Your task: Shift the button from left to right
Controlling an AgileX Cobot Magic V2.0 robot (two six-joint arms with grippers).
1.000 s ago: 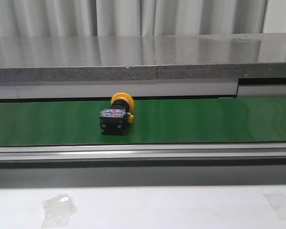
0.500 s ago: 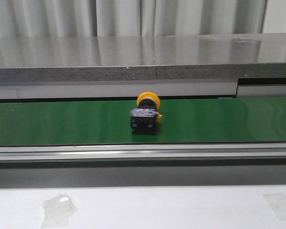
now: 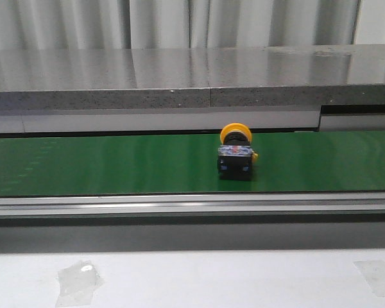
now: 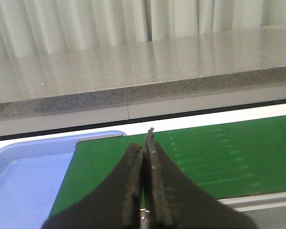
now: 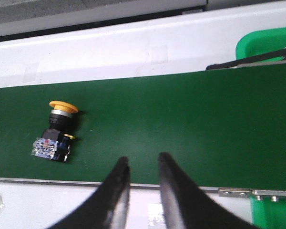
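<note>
Presently the button (image 3: 235,153) lies on its side on the green belt (image 3: 102,163), untouched. Our right claw (image 5: 142,164) hangs partly open, high above the belt; left claw (image 4: 146,157) clenched, empty. We advise straddling the black body squarely.

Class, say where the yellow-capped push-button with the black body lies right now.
In the front view the yellow-capped push-button lies on its side on the green conveyor belt, right of centre, touched by neither gripper.
</note>
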